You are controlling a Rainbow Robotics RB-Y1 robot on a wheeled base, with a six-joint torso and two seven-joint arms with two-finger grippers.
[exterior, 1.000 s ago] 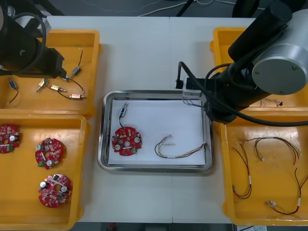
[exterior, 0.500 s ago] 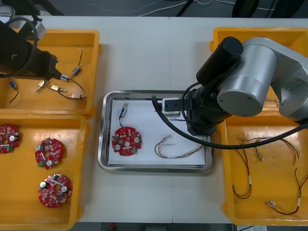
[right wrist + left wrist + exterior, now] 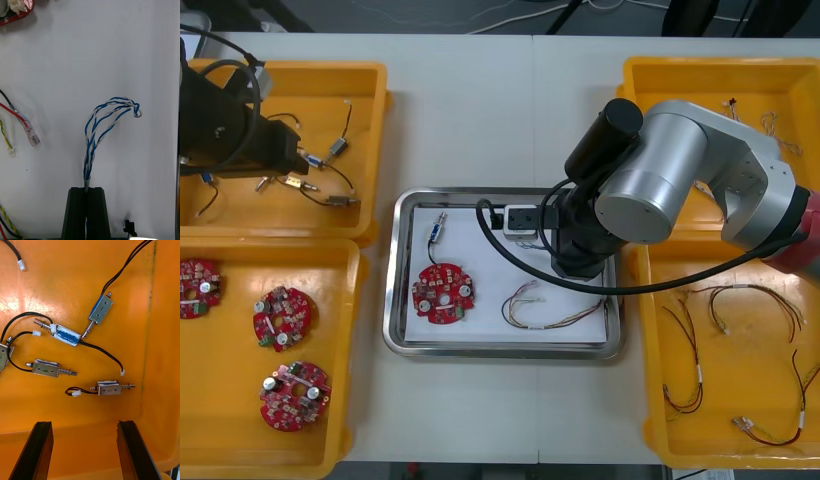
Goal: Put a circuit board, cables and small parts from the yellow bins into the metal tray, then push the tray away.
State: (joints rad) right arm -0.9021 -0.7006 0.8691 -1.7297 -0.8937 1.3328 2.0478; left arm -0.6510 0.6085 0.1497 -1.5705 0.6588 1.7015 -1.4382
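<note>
Right gripper (image 3: 87, 189) pinches blue-white cable (image 3: 89, 150) in jaws, seemingly above tray (image 3: 392, 280)

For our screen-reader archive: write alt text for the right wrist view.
The right gripper, fingers shut on a twisted blue and white cable, holds it over the white-lined metal tray, the cable looping out ahead of the fingers. Ends of a red and yellow cable lie beside it, a red circuit board farther off.
</note>
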